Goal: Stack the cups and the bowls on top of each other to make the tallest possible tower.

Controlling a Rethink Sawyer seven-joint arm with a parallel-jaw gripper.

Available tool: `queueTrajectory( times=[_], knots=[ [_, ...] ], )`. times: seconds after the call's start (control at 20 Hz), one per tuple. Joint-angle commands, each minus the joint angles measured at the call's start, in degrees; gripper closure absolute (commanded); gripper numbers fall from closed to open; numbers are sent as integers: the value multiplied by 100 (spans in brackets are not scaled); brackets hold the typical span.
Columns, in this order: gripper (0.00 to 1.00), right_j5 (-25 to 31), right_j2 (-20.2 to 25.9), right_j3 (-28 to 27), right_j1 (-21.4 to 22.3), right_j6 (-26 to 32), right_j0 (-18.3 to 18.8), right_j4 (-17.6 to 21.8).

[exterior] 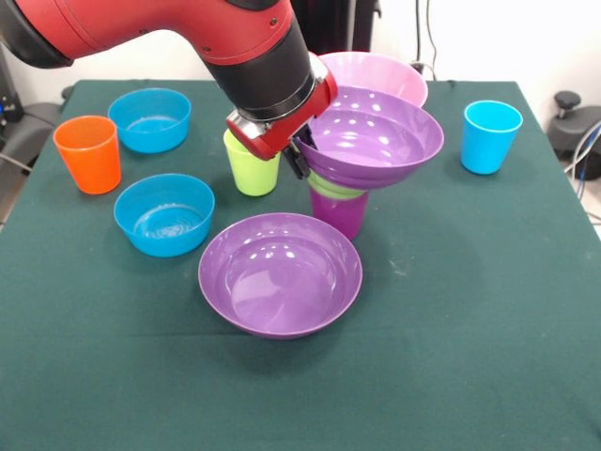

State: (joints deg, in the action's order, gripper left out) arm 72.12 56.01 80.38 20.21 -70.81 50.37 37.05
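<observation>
Orange cup [87, 153]: far left, upright on the counter [470, 329].
Blue bowls [149, 119] [164, 214]: at 1 and 5 o'clock of it.
Lime cup [252, 169]: just left of the tower.
End effector [299, 162]: at the tower's left rim; gripping the top bowl.
Tower [362, 155]: purple cup, green cup, wide purple bowl on top.
Second purple bowl [280, 273]: at 7 o'clock of it.
Light blue cup [490, 136]: far right.

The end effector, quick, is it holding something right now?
End effector: at the rim of the wide glossy purple plastic bowl topping the stack; closed and holding it.
</observation>
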Motion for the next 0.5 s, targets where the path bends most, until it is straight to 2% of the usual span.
queueTrajectory(
  times=[0.05, 0.5],
  knots=[
    [100, 55, -497, 13, -53, 1461, -267, 575],
    [100, 228, -384, 90, 72, 1563, -152, 396]
  ],
)
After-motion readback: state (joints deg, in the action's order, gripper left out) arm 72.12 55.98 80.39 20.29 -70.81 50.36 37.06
